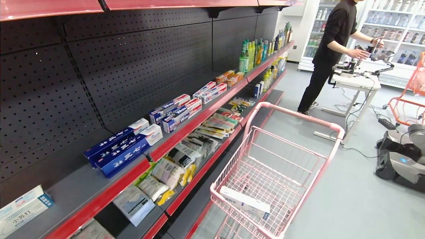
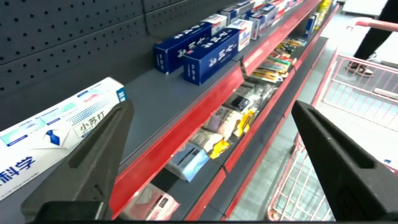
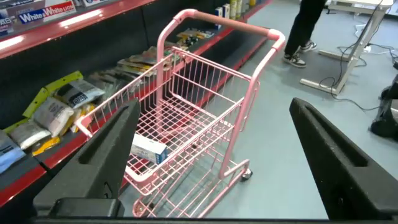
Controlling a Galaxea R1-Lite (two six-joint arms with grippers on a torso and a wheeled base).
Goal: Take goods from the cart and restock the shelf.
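One pink cart [image 1: 292, 114] stands ahead of and below the right end effector [image 3: 214, 106], whose two fingers are spread wide with nothing between them. One white box [image 3: 149, 149] lies flat on the cart's wire floor at the end nearest that end effector, partly screened by the wires.

The left end effector [image 2: 211, 106] is also spread and empty, over the front of the shelf [image 2: 155, 112]. One white-and-blue box [image 2: 56, 137] lies on the shelf close beside it, partly behind one finger and cut off at the frame edge. Farther ahead along the shelf sits a cluster of dark blue boxes [image 2: 211, 56]. Two show plainly, but the full count is hard to make out. The packets [image 1: 167, 172] on the lower shelf overlap too much to count.
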